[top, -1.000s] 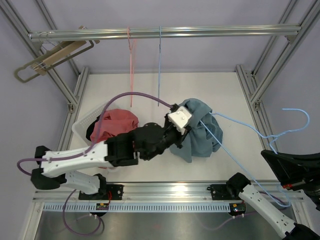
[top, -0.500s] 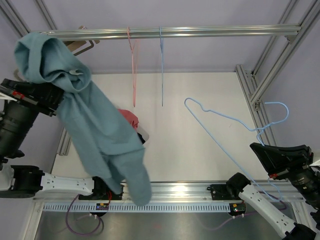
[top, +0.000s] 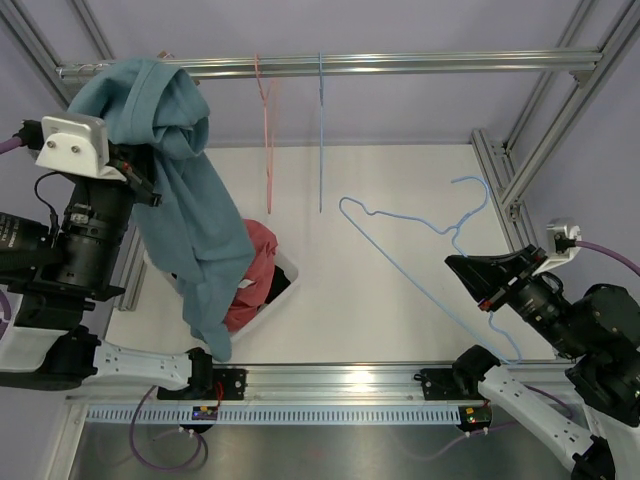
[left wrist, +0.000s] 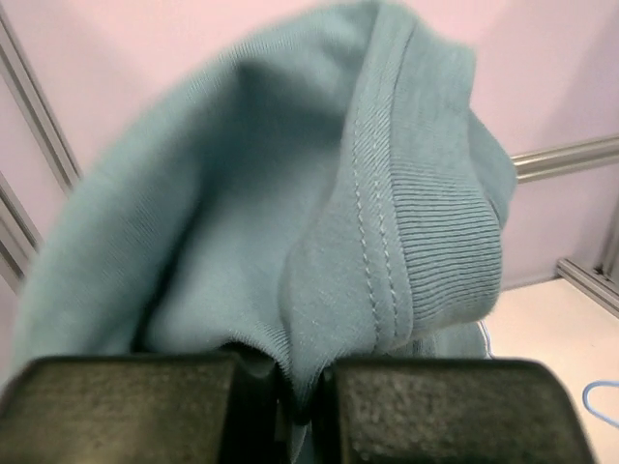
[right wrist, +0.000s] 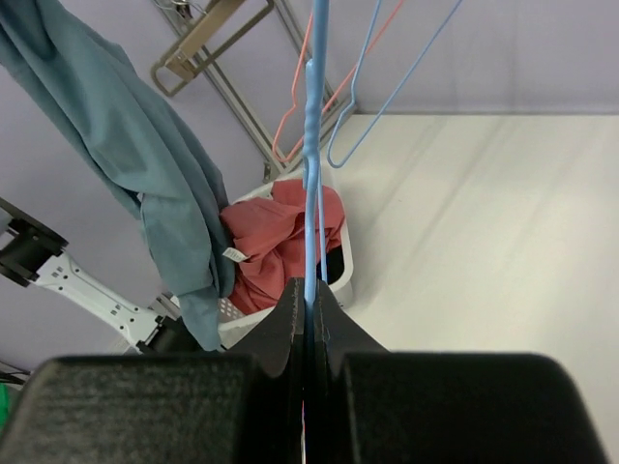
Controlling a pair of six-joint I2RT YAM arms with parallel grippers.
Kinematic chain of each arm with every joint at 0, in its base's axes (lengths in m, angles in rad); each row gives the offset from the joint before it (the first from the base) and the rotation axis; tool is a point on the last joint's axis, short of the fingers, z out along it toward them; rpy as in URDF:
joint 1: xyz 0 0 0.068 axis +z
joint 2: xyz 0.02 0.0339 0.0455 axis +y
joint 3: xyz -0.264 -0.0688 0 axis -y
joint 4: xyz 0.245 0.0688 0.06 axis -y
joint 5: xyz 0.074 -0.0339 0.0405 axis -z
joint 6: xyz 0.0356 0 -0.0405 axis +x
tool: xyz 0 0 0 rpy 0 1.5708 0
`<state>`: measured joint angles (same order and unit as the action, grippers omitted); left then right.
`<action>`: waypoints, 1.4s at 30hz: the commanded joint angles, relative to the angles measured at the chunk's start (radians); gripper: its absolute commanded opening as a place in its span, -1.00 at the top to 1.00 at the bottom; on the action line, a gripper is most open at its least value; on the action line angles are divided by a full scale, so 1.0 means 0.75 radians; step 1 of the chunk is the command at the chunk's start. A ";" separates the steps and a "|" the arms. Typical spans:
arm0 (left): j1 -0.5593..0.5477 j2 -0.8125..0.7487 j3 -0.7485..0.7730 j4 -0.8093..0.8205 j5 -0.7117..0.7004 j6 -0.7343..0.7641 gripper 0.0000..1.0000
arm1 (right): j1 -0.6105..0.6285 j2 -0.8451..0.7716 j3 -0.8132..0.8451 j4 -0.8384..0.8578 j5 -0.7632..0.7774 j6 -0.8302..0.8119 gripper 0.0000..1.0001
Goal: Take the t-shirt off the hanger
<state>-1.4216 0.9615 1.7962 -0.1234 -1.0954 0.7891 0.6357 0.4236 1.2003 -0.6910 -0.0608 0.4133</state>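
T-shirt [top: 185,215] hangs free at ten o'clock, pinched in the left gripper [left wrist: 302,387]; right gripper [right wrist: 308,300], at four o'clock, clamps the blue hanger [right wrist: 310,193], well apart.

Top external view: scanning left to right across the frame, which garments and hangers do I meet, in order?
teal t-shirt → pink hanger on the rail → blue hanger on the rail → bare light blue hanger. The red garment overlaps the t-shirt and pink hanger, so I leave it out.
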 commanded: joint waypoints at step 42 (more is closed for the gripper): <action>1.126 -0.476 -1.265 -0.803 0.519 -1.821 1.00 | 0.001 0.222 -0.152 0.236 0.171 -0.048 1.00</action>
<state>-0.5770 0.6205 0.9348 -0.5297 -0.7357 -0.2565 0.6357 0.5480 1.0672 -0.5972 -0.0048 0.3920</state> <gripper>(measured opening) 0.037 0.043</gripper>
